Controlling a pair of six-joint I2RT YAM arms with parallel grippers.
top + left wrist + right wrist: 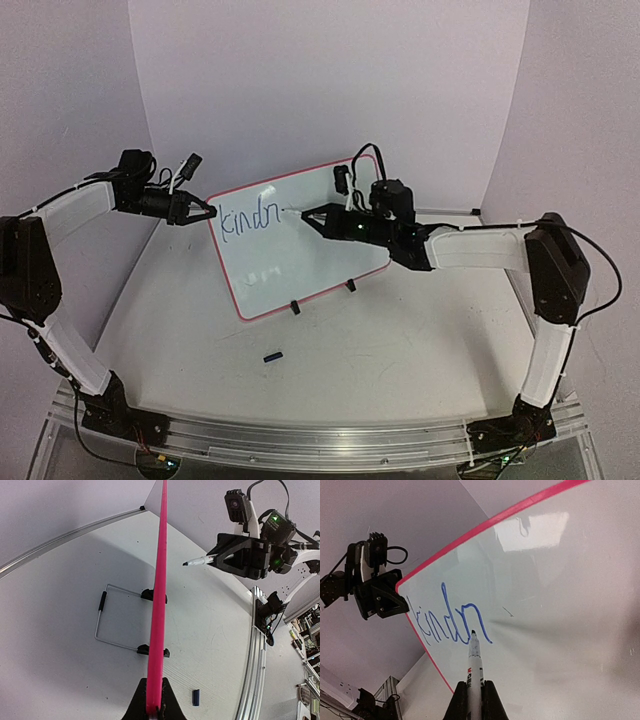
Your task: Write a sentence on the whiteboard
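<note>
A white-faced whiteboard [300,265] with a thin red rim stands tilted on its two black feet [295,306] on the desk [330,380]. It is toward the far edge and slightly left of the middle, propped from behind by a wire stand [107,615].

The left gripper [205,210] reaches in from the left edge of the desk. Its jaws are closed on the board's upper left rim, and its wrist view sees the board edge-on as a pink line.

The right gripper [310,215] comes from the right side, in front of the board's face near its top. Its jaws are clamped narrow around a marker pen [475,665], which points left at the board.

The sentence [450,622] so far is thin blue handwriting near the upper left corner of the board, reading roughly "kindn". The pen tip sits at the last stroke, directly right of the letters. Whether the tip actually touches the face cannot be told.

A small dark cap [272,356] lies on the desk in front of the board, well apart from both grippers.
</note>
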